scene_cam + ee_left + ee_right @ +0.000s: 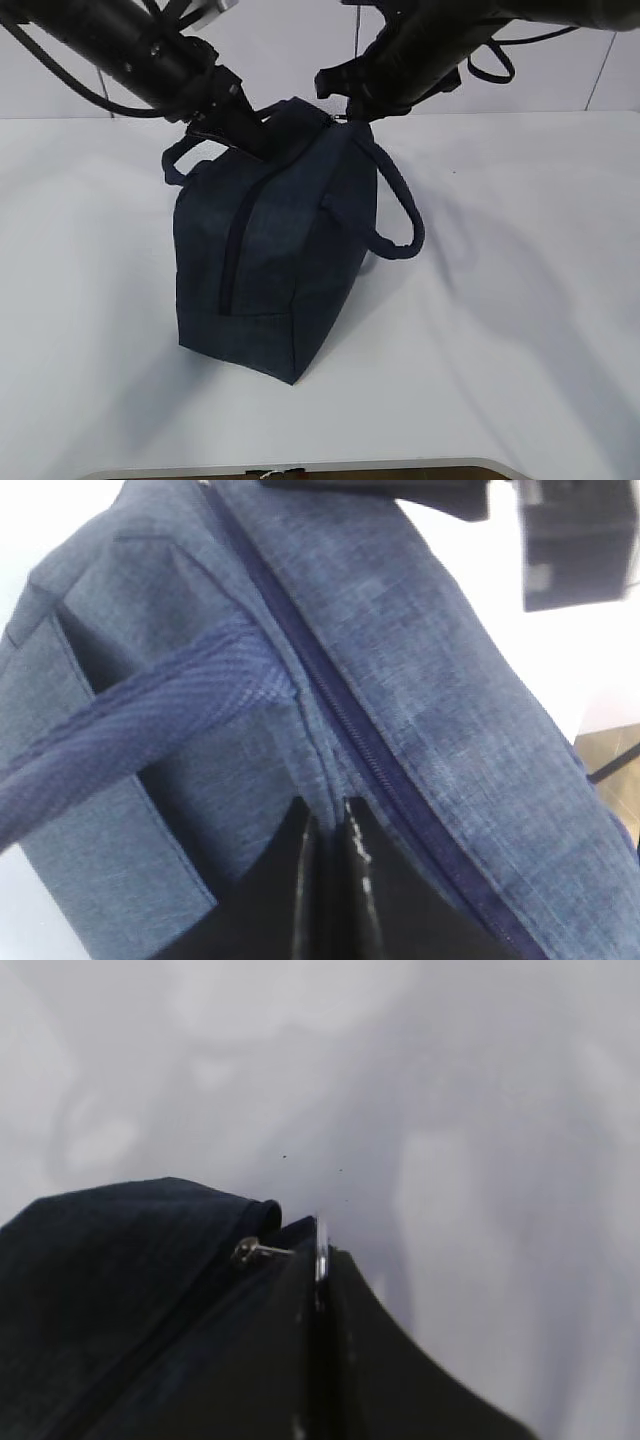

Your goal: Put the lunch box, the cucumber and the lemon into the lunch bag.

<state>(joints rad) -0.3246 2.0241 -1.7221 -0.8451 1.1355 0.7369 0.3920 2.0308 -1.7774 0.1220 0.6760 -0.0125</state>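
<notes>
- Exterior view: a dark navy lunch bag (285, 250) stands on a white table (520, 330), near the middle. Its zipper (238, 235) runs down the face toward the camera and looks closed along the part that shows.
- Exterior view: one padded handle (400, 205) loops out on the bag's right side, and another handle (183, 158) shows at its upper left.
- Exterior view: the left gripper (243, 125) comes in from the upper left and meets the top left of the bag. The right gripper (348, 112) comes in from the upper right and meets the bag's top end, where a small silver fitting glints. How far either is closed cannot be judged from here.
- Left wrist view: the left gripper (328, 825) has its two dark fingers pressed almost together, pinching the bag fabric just beside the zipper seam. A ribbed handle strap (150, 715) crosses at the left.
- Right wrist view: the right gripper (320, 1260) is closed, its fingers clamped on the silver ring pull (321, 1245) at the bag's end. A small metal link joins the ring to the bag. The white table lies blurred behind.
</notes>
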